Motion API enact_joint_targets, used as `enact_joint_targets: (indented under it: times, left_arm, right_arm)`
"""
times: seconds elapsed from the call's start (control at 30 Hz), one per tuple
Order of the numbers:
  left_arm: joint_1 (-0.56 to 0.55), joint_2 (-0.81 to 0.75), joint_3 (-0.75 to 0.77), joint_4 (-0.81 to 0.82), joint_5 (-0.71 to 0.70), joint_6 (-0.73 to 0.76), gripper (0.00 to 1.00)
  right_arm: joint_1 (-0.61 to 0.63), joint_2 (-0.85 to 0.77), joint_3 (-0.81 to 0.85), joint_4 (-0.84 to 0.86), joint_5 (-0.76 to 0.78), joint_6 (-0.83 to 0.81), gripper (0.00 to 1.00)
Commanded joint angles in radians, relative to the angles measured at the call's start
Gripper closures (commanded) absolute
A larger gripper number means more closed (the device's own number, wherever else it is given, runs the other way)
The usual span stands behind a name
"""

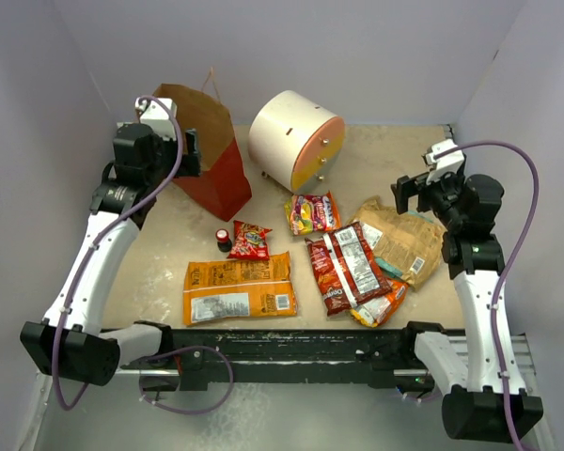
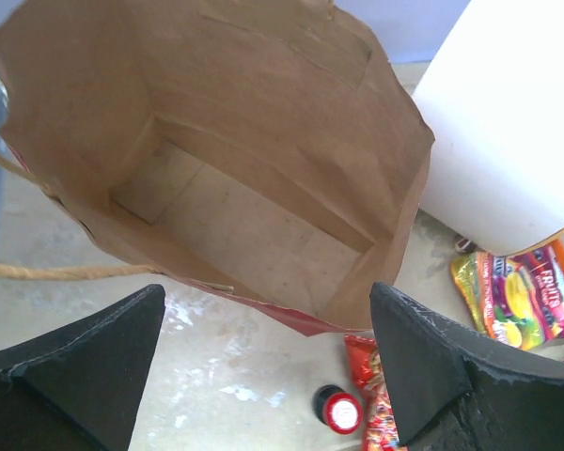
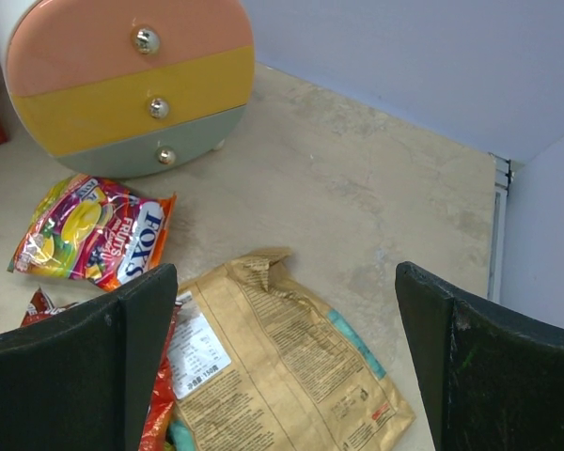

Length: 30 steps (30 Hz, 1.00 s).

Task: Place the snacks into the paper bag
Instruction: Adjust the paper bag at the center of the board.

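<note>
The red paper bag stands open at the back left; its brown inside is empty. My left gripper is open and empty, raised at the bag's mouth. My right gripper is open and empty above the tan-brown packet. Snacks lie on the table: a large orange packet, a dark red packet with white label, a small red packet, a yellow-and-red fruit packet, and an orange one partly hidden.
A cream cylindrical drawer unit stands at the back middle, next to the bag. A tiny dark bottle with red cap sits by the small red packet. Grey walls enclose the table on three sides.
</note>
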<state>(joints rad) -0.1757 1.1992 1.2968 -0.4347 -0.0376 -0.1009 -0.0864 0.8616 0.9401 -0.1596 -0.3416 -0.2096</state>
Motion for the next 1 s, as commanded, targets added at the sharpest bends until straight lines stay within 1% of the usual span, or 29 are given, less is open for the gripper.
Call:
enact_joint_targets:
  times: [0.0,0.1,0.33,0.67,0.8,0.97]
  left_arm:
    - [-0.004,0.008,0.03,0.006,-0.067,-0.181,0.1]
    - [0.01,0.007,0.024,-0.018,-0.09,-0.249,0.14]
    - [0.024,-0.005,0.005,-0.026,-0.073,-0.304,0.12]
    - [0.05,0.039,0.005,-0.048,-0.079,-0.415,0.13]
    - [0.05,0.08,0.027,-0.056,-0.067,-0.436,0.15]
    - [0.053,0.136,0.049,-0.079,-0.067,-0.474,0.2]
  right_arm:
    - [-0.006,-0.005,-0.008,0.046,-0.038,-0.01,0.0]
    - [-0.006,-0.001,-0.012,0.044,-0.051,-0.013,0.0]
    - [-0.006,0.0,-0.017,0.042,-0.078,-0.018,0.0]
    - [-0.006,-0.011,-0.029,0.034,-0.101,-0.028,0.0]
    - [-0.006,-0.009,-0.031,0.032,-0.107,-0.033,0.0]
    - [-0.007,-0.012,-0.037,0.029,-0.118,-0.034,0.0]
